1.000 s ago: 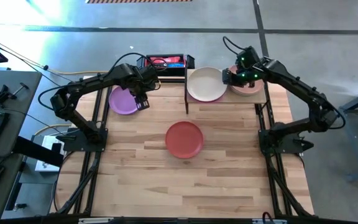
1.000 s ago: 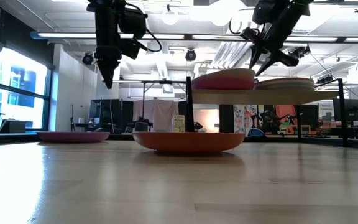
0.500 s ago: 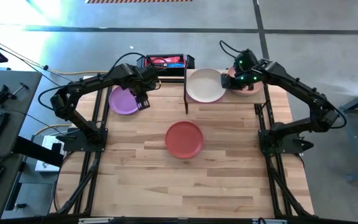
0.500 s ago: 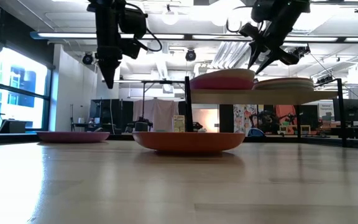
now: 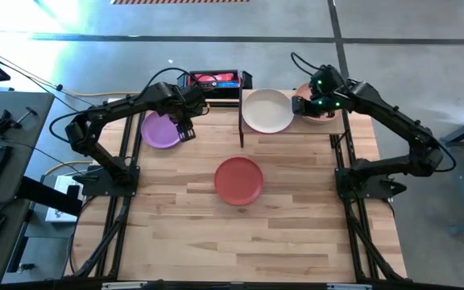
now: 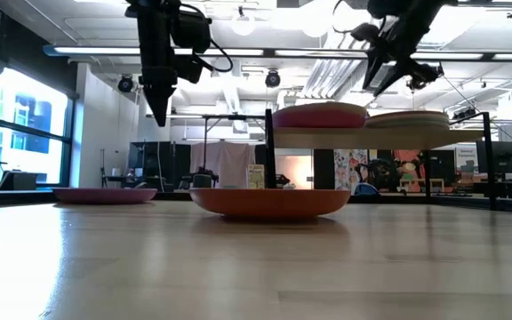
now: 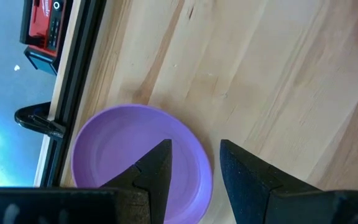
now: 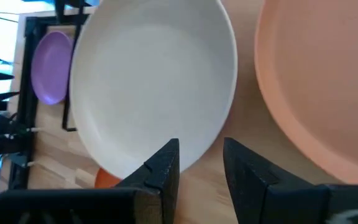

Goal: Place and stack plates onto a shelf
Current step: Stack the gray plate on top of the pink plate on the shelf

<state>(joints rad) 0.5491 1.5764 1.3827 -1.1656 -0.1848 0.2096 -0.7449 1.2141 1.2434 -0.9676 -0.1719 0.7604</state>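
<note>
Slatted wood filled the table point(image 5: 296, 234) below me, and the shelf point(image 5: 252, 135) stood at its far edge with two piles already on it: a cream plate point(image 5: 267, 109) topping the one nearer the middle, and a peach plate point(image 5: 319, 113) topping the other beside it, under my right arm. I judged the job partly done, since from the low camera each pile looked more than one plate thick, though I could not count them. Two plates were left on the table: a red plate point(image 5: 239, 180) lying near the centre, well apart from the shelf, and a purple plate point(image 5: 161, 130) on the left side. My left gripper point(image 5: 185, 132) hovered just over the purple plate's edge, fingers point(image 7: 156, 168) parted and holding nothing. My right gripper point(image 5: 301, 105) hung above the shelf between the two piles, its fingers point(image 8: 165, 163) also apart and empty. Compared with half a second earlier, the right arm had lifted and drawn back a little from the cream pile, while the left arm and every plate had stayed where they were.
</note>
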